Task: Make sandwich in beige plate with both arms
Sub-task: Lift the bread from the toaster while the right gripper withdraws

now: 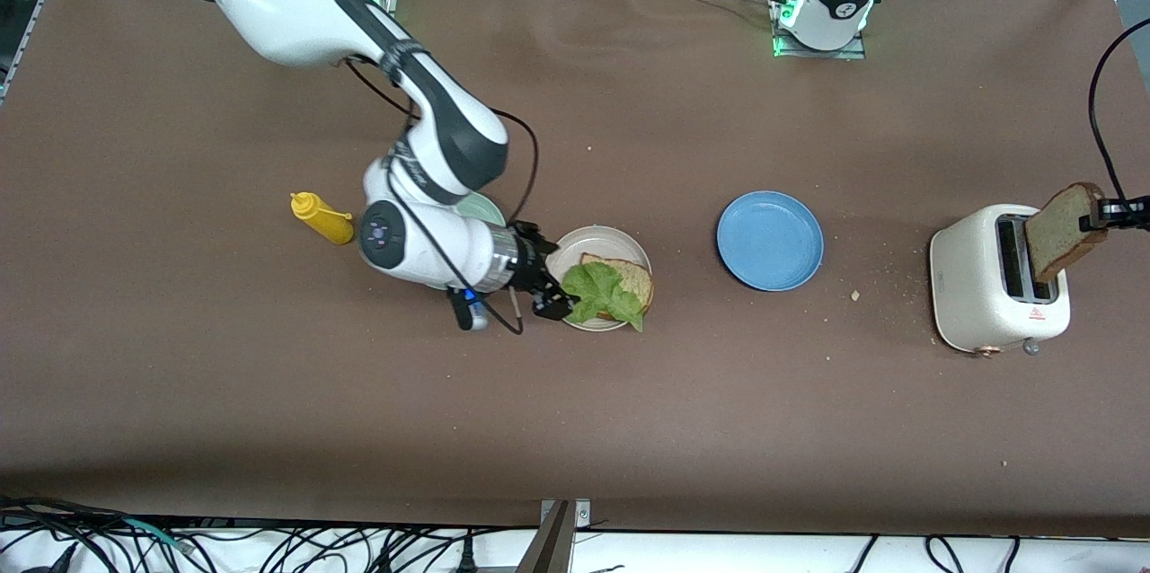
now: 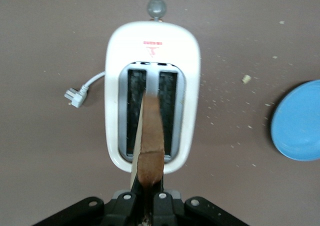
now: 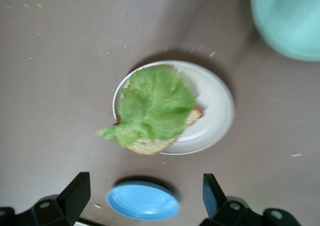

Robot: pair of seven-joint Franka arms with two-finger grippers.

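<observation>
The beige plate [image 1: 600, 241] sits near the middle of the table, toward the right arm's end, and on it lies one slice of toast [image 1: 629, 277] with a lettuce leaf [image 1: 604, 292] spread over it, one tip hanging past the rim. So the sandwich is half built: base and filling are down, the top slice is missing.

The right gripper [image 1: 555, 292] hovers at the plate's edge, just beside the leaf, with its jaws spread wide and nothing between them. That fits a release: the leaf lies loose on the bread, apart from the fingers [image 3: 75, 193].

The second slice [image 1: 1063, 232] is at the left arm's end of the table. The left gripper [image 1: 1101, 216] has pinched it by its upper crust, jaws clamped tight on it, and the slice stands tilted, its lower end at or just inside a slot of the white toaster [image 1: 975, 290]. Gripping the top edge lets the bread come straight up out of the slot.

A blue plate [image 1: 770, 240] lies between the toaster and the beige plate. A mint-green plate [image 1: 481, 207] shows partly under the right arm, and a yellow squeeze bottle [image 1: 322, 219] lies beside it.

The next move is probably lifting that slice clear and carrying it over the blue plate to cap the lettuce.
</observation>
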